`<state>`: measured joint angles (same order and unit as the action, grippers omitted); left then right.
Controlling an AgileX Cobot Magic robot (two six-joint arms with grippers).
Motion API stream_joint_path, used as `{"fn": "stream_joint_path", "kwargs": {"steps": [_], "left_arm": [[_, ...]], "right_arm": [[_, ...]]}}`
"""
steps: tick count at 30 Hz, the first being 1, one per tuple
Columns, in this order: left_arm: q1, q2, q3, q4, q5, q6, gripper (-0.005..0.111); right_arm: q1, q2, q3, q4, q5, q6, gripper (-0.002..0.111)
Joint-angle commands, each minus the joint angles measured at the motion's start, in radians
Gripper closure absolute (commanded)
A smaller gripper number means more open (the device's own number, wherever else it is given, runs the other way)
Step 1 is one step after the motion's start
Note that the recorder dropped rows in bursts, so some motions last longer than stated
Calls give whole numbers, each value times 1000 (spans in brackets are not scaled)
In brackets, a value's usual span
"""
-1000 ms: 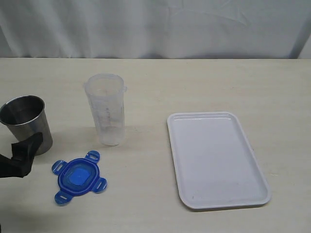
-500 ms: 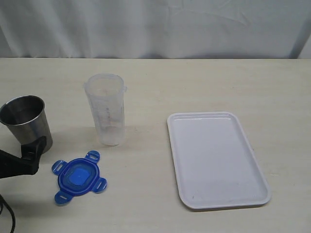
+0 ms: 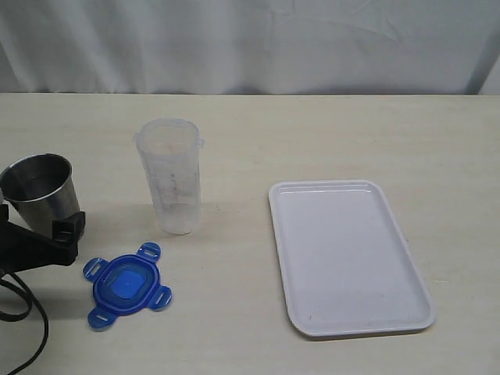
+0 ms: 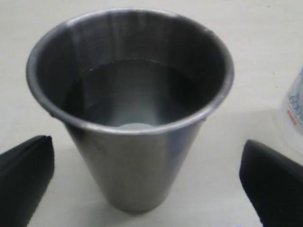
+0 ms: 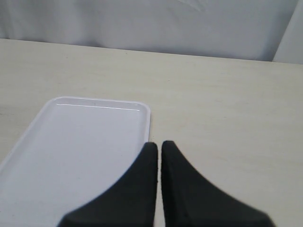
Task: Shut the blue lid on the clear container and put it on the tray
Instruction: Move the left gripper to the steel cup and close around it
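pale wood-grain worktop (image 3: 312,133) carries everything in this shot, with a white curtain hanging behind it. the tray (image 3: 348,258) lies flat and bare on the right side of the exterior view. the clear container (image 3: 173,176) stands upright and uncapped left of centre, well apart from the tray. a metal cup (image 3: 43,195) stands near the left edge. the blue lid (image 3: 125,285) lies flat on the worktop in front of the container, flaps spread, touching nothing.

the left gripper (image 4: 147,182) has its jaws released and spread wide to either side of the metal cup, holding nothing. the right gripper (image 5: 158,156) hangs with its jaws clenched and empty, by the tray's edge.

the likely trouble is a tipped cup. the left jaws frame the cup, not the lid or the container, so closing now would seize the cup. a push forward could tip it, and whether it holds liquid cannot be told. the arm also sits just beside the lid and could drag it on a sideways move.

against the frame a second ago, the left gripper has come further in from the left edge and settled low in front of the cup. lid, container, cup and tray have not shifted.
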<state>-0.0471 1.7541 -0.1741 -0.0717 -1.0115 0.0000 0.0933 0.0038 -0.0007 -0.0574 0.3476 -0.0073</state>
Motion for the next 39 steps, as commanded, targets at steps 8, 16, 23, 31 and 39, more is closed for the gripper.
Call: {"fn": "stream_joint_path", "kwargs": {"steps": [8, 16, 23, 31, 39], "left_arm": [[2, 78, -42, -18, -49, 0, 2], [2, 84, -92, -32, -3, 0, 2], [2, 84, -91, -71, 26, 0, 2], [2, 123, -100, -71, 19, 0, 2], [2, 136, -100, -59, 6, 0, 2]], "right_arm": [[-8, -4, 1, -6, -3, -3, 104], [-8, -4, 1, 2, -3, -3, 104], [-8, -4, 1, 2, -3, -3, 104], [-8, -4, 1, 2, -3, -3, 104], [-8, -4, 1, 2, -3, -3, 104]]}}
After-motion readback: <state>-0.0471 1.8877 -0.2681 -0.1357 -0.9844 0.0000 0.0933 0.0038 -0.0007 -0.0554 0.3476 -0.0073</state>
